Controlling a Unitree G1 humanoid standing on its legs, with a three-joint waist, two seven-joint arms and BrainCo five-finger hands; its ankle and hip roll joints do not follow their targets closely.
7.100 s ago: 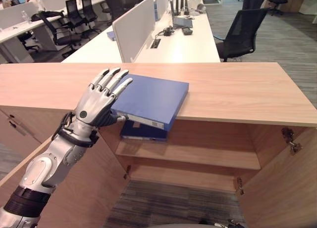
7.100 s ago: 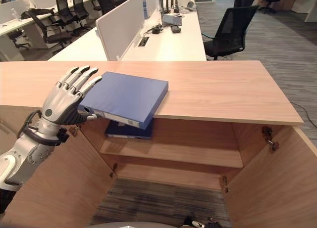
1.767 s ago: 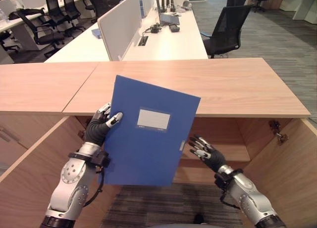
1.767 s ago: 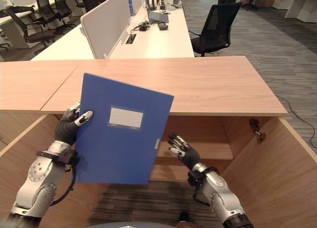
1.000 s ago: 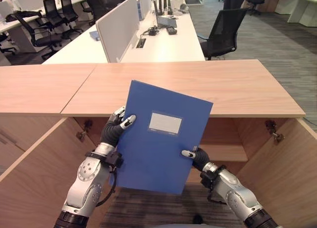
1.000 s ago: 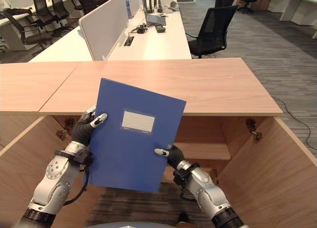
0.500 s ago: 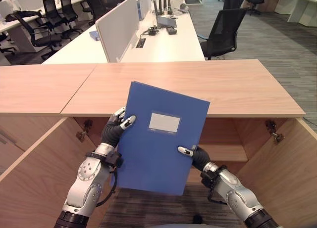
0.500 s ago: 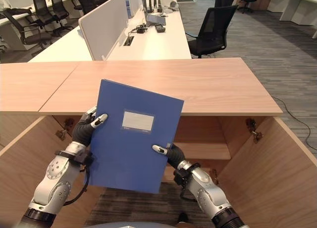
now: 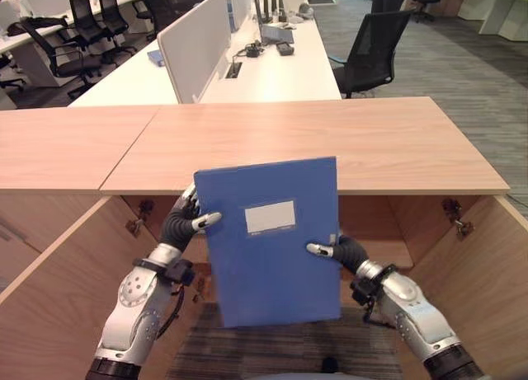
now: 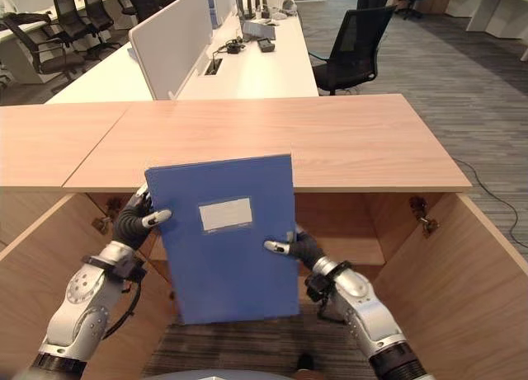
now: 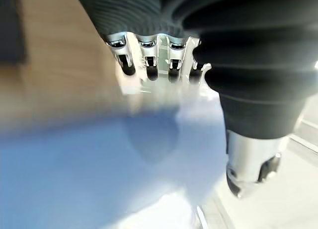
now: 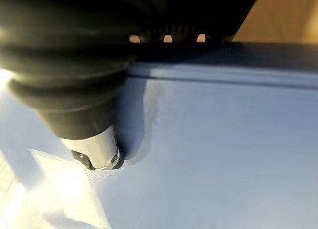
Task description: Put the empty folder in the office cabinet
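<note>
Left eye view: the blue folder (image 9: 272, 240) is held upright in the air in front of the open office cabinet (image 9: 429, 161), reaching above the front edge of the cabinet top and before the opening. Compared with half a second ago, the folder is turned: its top edge was clearly slanted then, and now it runs almost level, with the long sides nearly vertical. It is also lowered a little against the front edge of the top. By this it is judged that the folder is being squared up for sliding onto the shelf (image 9: 375, 252), which is seen partly behind it, so the carrying part is nearly finished and the insertion is not yet done.

The folder is a flat, rigid, plain blue one, with a pale rectangular label (image 9: 270, 218) on the upper part of its cover and a small clasp at its right edge. No bulging is seen, which fits an empty folder.

The left hand (image 9: 183, 223) is nearly open at the left edge of the folder, the thumb on the cover and the fingers behind. The right hand (image 9: 340, 252) is closed on the right edge, with the thumb pressed on the cover.

Beyond the cabinet, white desks (image 9: 272, 67) and a black office chair (image 9: 375, 50) are seen.
</note>
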